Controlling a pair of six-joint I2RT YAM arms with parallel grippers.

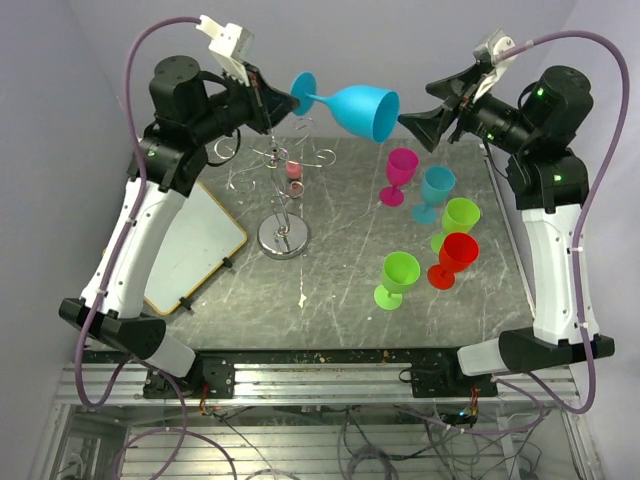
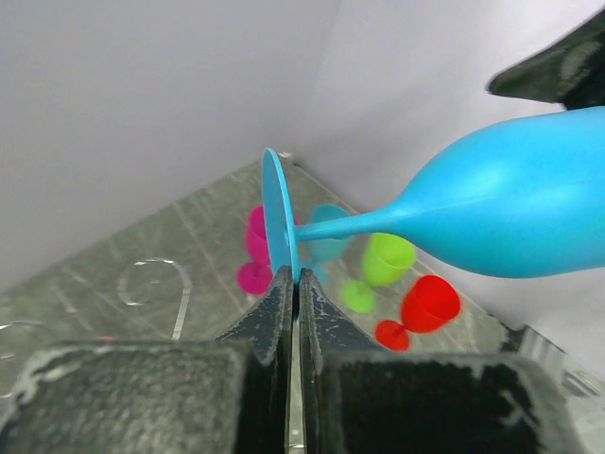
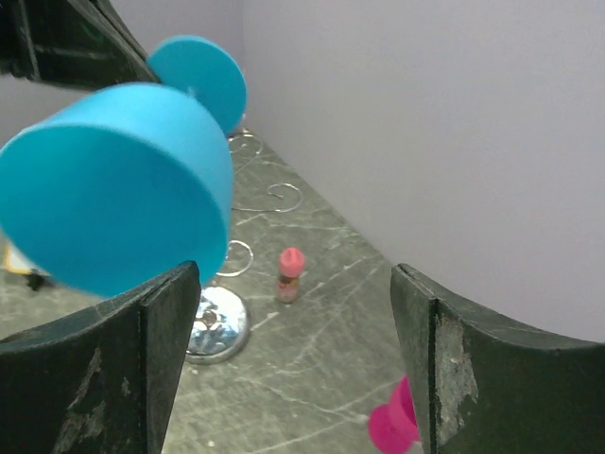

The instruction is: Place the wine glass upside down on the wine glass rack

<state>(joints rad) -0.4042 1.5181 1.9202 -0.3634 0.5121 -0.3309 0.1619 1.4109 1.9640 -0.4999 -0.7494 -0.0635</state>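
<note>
The blue wine glass (image 1: 360,108) hangs sideways high over the table, bowl pointing right. My left gripper (image 1: 285,100) is shut on the rim of its round foot (image 2: 276,222), and the wrist view shows the fingers (image 2: 317,322) pinching the disc edge. My right gripper (image 1: 410,120) stands open just right of the bowl's mouth, and the bowl (image 3: 113,180) sits beside its left finger (image 3: 161,322), not clamped. Below the glass stands the silver wine glass rack (image 1: 283,190), with its scroll arms (image 2: 151,284) and shiny disc base (image 3: 217,326).
Several coloured glasses stand at the right: magenta (image 1: 400,172), teal (image 1: 435,190), light green (image 1: 458,220), red (image 1: 455,258) and green (image 1: 397,275). A small pink-capped bottle (image 1: 295,172) stands behind the rack. A white board (image 1: 195,245) lies at the left.
</note>
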